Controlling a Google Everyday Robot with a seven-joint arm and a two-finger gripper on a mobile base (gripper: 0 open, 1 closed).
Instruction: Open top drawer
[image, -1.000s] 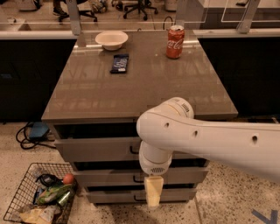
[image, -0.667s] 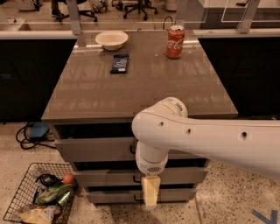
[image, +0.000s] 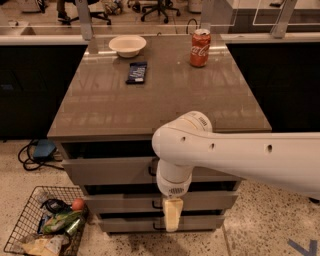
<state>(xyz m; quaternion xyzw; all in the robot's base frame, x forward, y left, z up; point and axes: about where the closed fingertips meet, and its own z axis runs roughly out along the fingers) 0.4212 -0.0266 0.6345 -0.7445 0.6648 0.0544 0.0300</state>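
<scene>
You've got the gripper (image: 172, 215) pointing down in front of the two lower drawers, below the top drawer (image: 110, 171); whether it is spread or closed can't be told. That drawer sits right under the countertop (image: 160, 95), with the arm (image: 235, 155) partly hiding its black handle (image: 151, 169).

One view | raised, facing the surface (image: 165, 95) front-on, tilted down | mid-range | arm (image: 250, 155) enters from right | hand (image: 171, 216) hangs low centre, before the lower drawer fronts (image: 120, 202)
</scene>
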